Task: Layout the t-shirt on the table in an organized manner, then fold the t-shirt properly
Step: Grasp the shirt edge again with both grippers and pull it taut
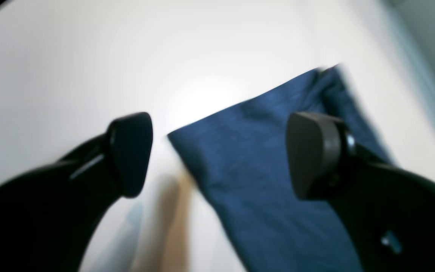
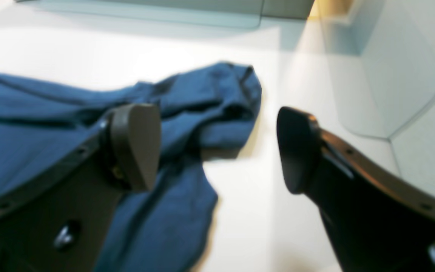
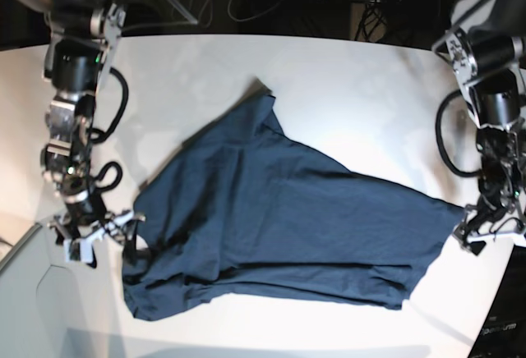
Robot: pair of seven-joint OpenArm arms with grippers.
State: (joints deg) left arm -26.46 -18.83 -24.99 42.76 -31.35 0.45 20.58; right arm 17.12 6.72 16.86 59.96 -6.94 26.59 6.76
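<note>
Base view gives us the t-shirt spread across the white worktop, rumpled, one sleeve pointing toward the far edge and a bunched corner near the front left of that view. We see the right end effector spread wide with nothing between its pads, hanging over the crumpled corner of cloth. Left wrist view shows us the left end effector likewise gaping wide above a flat blue corner, gripping nothing.
</note>
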